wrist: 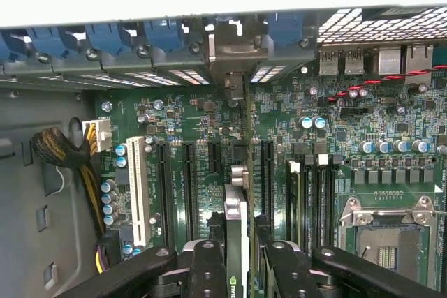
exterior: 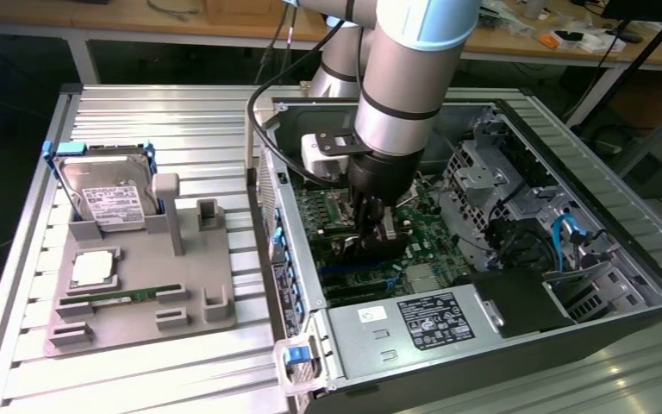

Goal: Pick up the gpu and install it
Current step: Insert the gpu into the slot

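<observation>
**Arm (exterior: 406, 69) holds the gpu (wrist: 236, 222) inside the computer case (exterior: 590, 172)**

The open computer case lies on its side on the slatted metal tabletop (exterior: 170, 112), with the motherboard (wrist: 349, 123) facing up. The gripper (wrist: 237, 259) has its jaws closed on the gpu, pinching the thin card between them. The card stands on edge over the black expansion slots (wrist: 188, 179), its metal bracket (wrist: 234, 50) at the case's rear wall.

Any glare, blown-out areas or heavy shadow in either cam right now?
Wrist view: everything beyond the case wall is blown out white; the motherboard is evenly lit, the gpu edge glints. Exterior view: glare on the ribbed table; the case interior beneath the arm sits in shade.
</observation>
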`<state>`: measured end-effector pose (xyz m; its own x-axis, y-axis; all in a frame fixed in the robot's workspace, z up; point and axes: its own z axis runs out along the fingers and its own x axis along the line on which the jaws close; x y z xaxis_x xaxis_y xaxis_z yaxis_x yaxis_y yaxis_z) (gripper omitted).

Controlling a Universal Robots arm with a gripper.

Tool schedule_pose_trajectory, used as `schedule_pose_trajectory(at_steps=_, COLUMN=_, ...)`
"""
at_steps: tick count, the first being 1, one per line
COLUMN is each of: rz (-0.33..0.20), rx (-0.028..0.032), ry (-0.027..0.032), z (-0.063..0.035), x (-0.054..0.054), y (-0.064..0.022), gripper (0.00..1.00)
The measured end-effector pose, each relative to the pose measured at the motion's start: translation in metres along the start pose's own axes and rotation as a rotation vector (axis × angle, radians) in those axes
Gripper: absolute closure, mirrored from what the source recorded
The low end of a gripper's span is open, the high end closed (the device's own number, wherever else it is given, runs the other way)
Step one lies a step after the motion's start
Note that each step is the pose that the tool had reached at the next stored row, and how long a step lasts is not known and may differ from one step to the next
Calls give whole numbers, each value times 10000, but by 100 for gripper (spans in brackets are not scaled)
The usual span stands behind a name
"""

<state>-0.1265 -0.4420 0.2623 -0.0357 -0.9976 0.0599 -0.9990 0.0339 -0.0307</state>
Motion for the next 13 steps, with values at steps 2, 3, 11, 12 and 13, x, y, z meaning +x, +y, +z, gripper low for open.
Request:
schedule_pose_trajectory(at_steps=2, rz=30, rx=-2, ry=5, z=0, x=0, y=0, gripper=73)
schedule_pose_trajectory(at_steps=3, rz=47, rx=-3, ry=6, z=0, x=0, y=0, gripper=73)
schedule_pose_trajectory(at_steps=11, rz=66, rx=-7, ry=22, z=16, x=-1, y=2, gripper=73)
schedule_pose_trajectory(at_steps=12, rz=66, rx=-7, ry=30, z=24, x=-1, y=3, gripper=73)
schedule_pose_trajectory(at_steps=13, rz=66, rx=-8, ry=36, z=31, x=-1, y=4, gripper=73)
